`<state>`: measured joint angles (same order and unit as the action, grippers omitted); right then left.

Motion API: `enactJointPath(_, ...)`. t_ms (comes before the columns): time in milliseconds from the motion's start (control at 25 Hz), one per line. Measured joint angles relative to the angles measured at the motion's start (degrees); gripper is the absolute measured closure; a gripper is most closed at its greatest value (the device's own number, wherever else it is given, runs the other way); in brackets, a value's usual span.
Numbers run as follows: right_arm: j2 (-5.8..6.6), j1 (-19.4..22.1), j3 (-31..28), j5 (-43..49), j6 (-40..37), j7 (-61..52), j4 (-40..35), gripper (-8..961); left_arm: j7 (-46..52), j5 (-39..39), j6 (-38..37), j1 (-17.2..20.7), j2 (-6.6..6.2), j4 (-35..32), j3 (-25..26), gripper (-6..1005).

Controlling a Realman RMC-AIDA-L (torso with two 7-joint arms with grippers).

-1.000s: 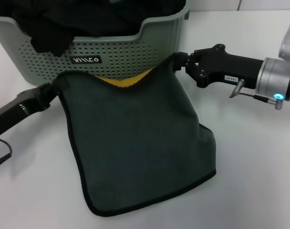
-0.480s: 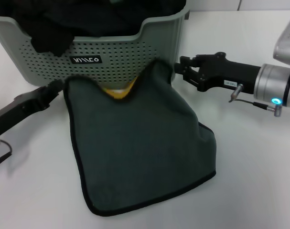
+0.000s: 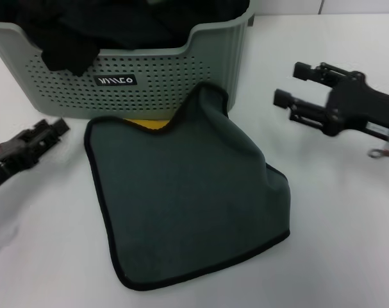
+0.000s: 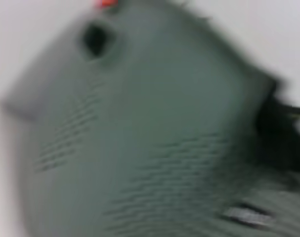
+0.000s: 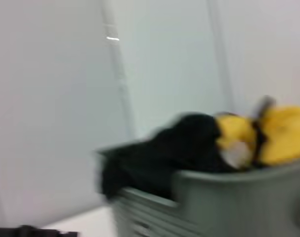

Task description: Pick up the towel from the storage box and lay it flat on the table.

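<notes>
towel (image 3: pixel 188 205) out on desk (image 3: pixel 335 256), far corner against storage box (image 3: pixel 175 74) | left gripper (image 3: pixel 43 136), right gripper (image 3: pixel 297 86) flank box, fingers open, empty | corner unflattened

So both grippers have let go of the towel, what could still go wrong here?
The towel is not fully flat: its far corner still leans up the storage box front, with a yellow strip showing at that edge, so it may count as unfinished. The open right gripper and open left gripper sit near its far corners, so a careless pull-away could snag the trim and wrinkle it on the table.
</notes>
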<state>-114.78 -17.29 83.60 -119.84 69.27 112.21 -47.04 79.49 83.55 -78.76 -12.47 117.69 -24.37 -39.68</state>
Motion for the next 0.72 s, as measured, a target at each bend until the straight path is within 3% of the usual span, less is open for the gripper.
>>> enactJointPath(40, 0.32, 0.4, -1.0, 1.2, 2.7, -0.6, -0.7, 455, -2.4, 0.4, -4.0, 0.5, -0.18, -0.5, -0.5, 672)
enactJointPath(160, 1.92, -0.9, -4.8, 7.3, 14.1, -4.7, -1.8, 333, -9.5, 3.7, -16.4, 1.5, -0.45, -3.5, -3.6, 437)
enactJointPath(320, 2.63, -3.3, -7.9, 14.5, 26.2, -6.2, -2.5, 191, -14.9, 7.3, -27.5, 0.3, -0.38, -5.9, -8.1, 426)
enactJointPath(480, 2.64, -4.0, -8.2, 18.6, 30.9, -7.5, -4.9, 68, -17.6, 8.7, -33.0, -3.7, -0.45, -6.0, -13.6, 421)
enactJointPath(720, 1.69, -3.3, -7.8, 21.2, 31.5, -8.5, -7.6, 65, -20.9, 8.6, -33.5, -5.5, 0.40, -5.8, -14.8, 421)
